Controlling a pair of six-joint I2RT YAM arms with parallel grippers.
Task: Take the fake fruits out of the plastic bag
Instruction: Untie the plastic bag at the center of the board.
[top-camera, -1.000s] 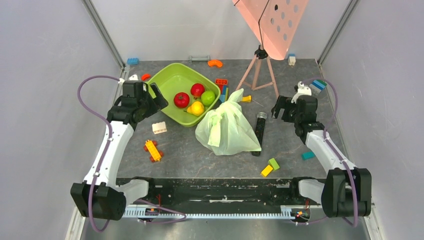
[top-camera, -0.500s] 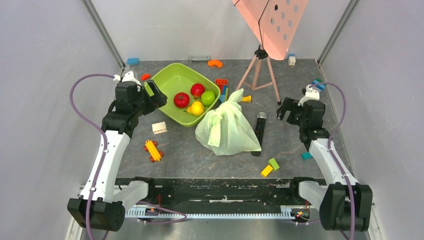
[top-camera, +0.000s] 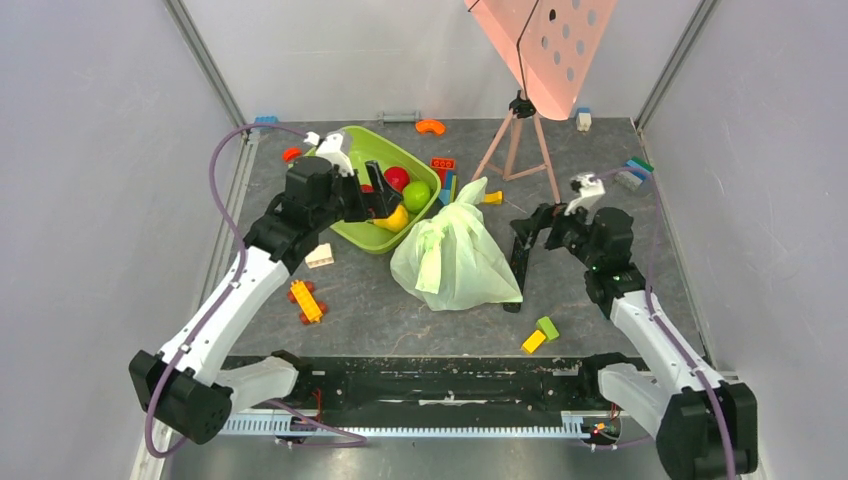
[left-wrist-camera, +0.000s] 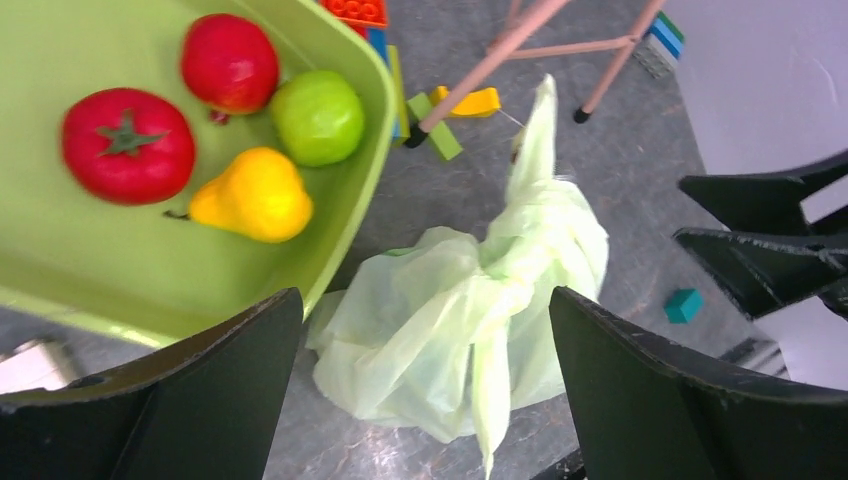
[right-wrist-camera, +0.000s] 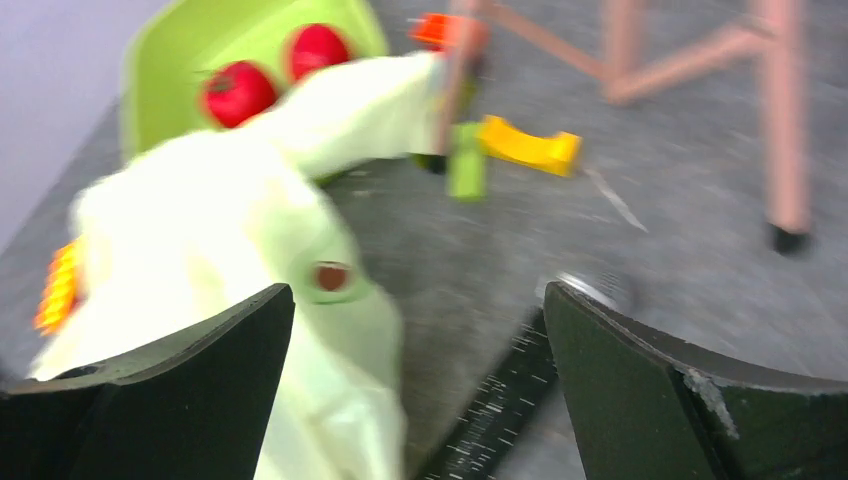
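Top external view: left gripper (top-camera: 385, 198) is hovering wide open at ten o'clock of the crinkly pale-green plastic bag (top-camera: 455, 262), right gripper (top-camera: 531, 224) gaping empty at two o'clock.

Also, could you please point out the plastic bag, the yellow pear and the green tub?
plastic bag (top-camera: 455, 262): top external view, middle of its bulging body.
yellow pear (left-wrist-camera: 255, 195): left wrist view, its broad belly.
green tub (left-wrist-camera: 120, 265): left wrist view, bare inner wall.

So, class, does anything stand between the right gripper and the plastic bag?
A black rod lies on the table beside the plastic bag, just below the open right gripper. Nothing else visible blocks the way.
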